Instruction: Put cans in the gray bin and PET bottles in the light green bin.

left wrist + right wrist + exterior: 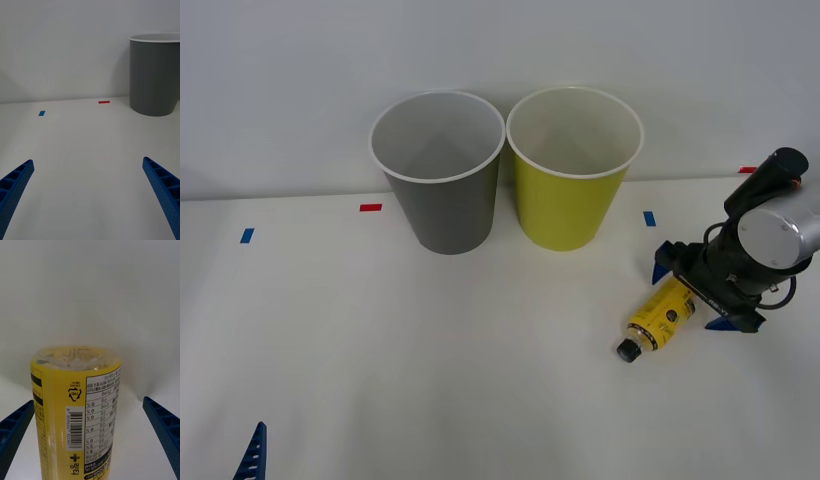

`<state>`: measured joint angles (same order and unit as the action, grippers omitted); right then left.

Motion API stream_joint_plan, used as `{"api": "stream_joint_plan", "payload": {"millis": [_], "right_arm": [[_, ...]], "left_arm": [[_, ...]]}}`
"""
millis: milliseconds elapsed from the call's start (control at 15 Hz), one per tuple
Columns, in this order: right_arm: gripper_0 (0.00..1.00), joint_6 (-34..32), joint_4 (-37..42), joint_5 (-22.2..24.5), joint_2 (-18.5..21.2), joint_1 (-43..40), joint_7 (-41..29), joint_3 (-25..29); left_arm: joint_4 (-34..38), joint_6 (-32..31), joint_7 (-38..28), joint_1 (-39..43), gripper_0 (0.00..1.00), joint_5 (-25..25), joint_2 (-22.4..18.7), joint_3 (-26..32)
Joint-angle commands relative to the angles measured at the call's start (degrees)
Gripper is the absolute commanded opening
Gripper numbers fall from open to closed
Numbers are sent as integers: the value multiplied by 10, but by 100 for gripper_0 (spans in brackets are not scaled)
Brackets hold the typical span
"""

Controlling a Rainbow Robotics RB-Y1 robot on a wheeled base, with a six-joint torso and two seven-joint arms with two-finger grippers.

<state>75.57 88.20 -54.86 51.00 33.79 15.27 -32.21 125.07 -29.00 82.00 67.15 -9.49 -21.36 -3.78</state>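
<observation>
Bottle [660,318] lying flat on the table [430,380], right side, in front of and to the right of the green bin [572,170]. Long axis diagonal: black cap toward the robot and inward, base pointing away into the right gripper [692,290]. Right fingers spread wide, one either side of the base end, gap visible only on the right side in the right wrist view, so not gripping yet. Same view looks down onto the bottle's side, i.e. approach axis roughly across the long axis, label sitting nearer one finger [15,427] than the other. Off-centre between the fingers; may nudge sideways on closing.

Judgement: closing here would catch the base end only, cap end hanging free. Fine for a light bottle, but likely to droop or pivot on lift. Sliding further along the body first looks safer.

Right arm clearly the nearer one. Left gripper [252,455] parked raised near the table's near left corner, fingers apart, nothing between them, gray bin [154,75] ahead in its view. Gray bin just beside green bin, rims near touching. Drop target is green, the closer bin to the right arm.
</observation>
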Motion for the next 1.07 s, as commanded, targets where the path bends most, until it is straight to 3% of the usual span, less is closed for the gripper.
{"api": "stream_joint_plan", "payload": {"millis": [67,133,200,267,333,1067], "right_arm": [[100,0,-23,-4,-7,16,3,-10],[100,0,-25,-6,-7,22,3,-14],[78,-1,-25,-8,-7,23,4,-14],[6,0,-25,-10,-9,26,0,-14],[0,0,-25,-11,-9,27,4,-14],[0,13,-15,10,-13,26,24,-14]], "left_arm": [[0,0,0,0,100,0,0,0],[0,0,0,0,100,0,0,0],[0,0,0,0,100,0,0,0],[0,0,0,0,100,0,0,0],[0,0,0,0,100,0,0,0],[0,0,0,0,100,0,0,0]]}}
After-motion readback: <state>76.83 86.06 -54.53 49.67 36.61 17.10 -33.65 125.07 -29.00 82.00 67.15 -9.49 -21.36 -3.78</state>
